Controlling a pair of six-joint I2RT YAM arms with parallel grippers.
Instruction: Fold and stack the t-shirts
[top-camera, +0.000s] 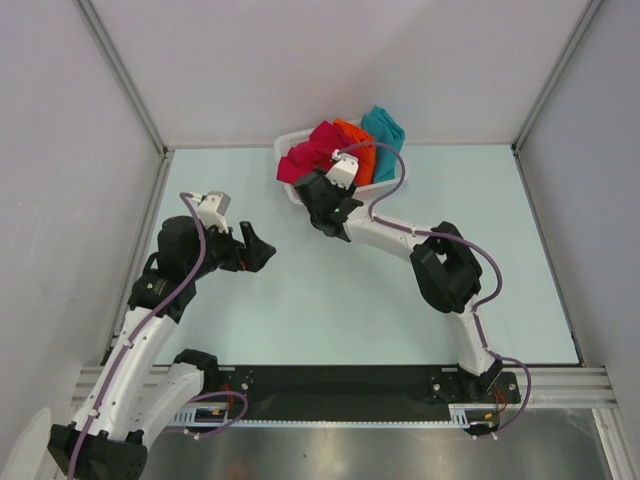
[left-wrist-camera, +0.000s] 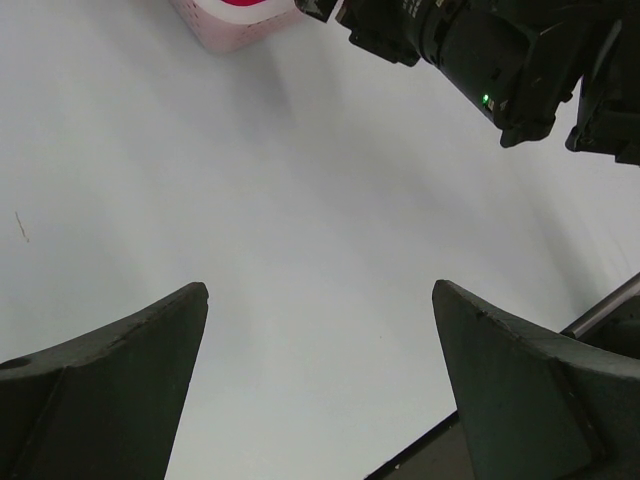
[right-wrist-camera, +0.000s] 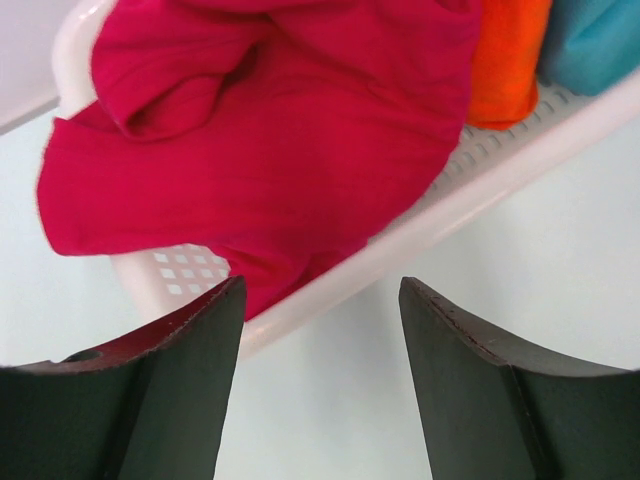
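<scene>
The t-shirts lie heaped in a white slatted basket (top-camera: 294, 194) at the back of the table: crimson (top-camera: 312, 150), orange (top-camera: 356, 140) and teal (top-camera: 383, 128). In the right wrist view the crimson shirt (right-wrist-camera: 270, 130) spills over the basket's rim (right-wrist-camera: 480, 190), with the orange (right-wrist-camera: 510, 60) and teal (right-wrist-camera: 595, 40) shirts beside it. My right gripper (top-camera: 312, 192) (right-wrist-camera: 320, 285) is open just short of that rim, holding nothing. My left gripper (top-camera: 264, 247) (left-wrist-camera: 320, 290) hangs wide open over bare table, well apart from the basket.
The left wrist view shows a corner of the basket (left-wrist-camera: 235, 25) at the top and the right arm's black wrist (left-wrist-camera: 480, 60) at the upper right. Grey walls close the table on three sides, and both arm bases sit at the near edge.
</scene>
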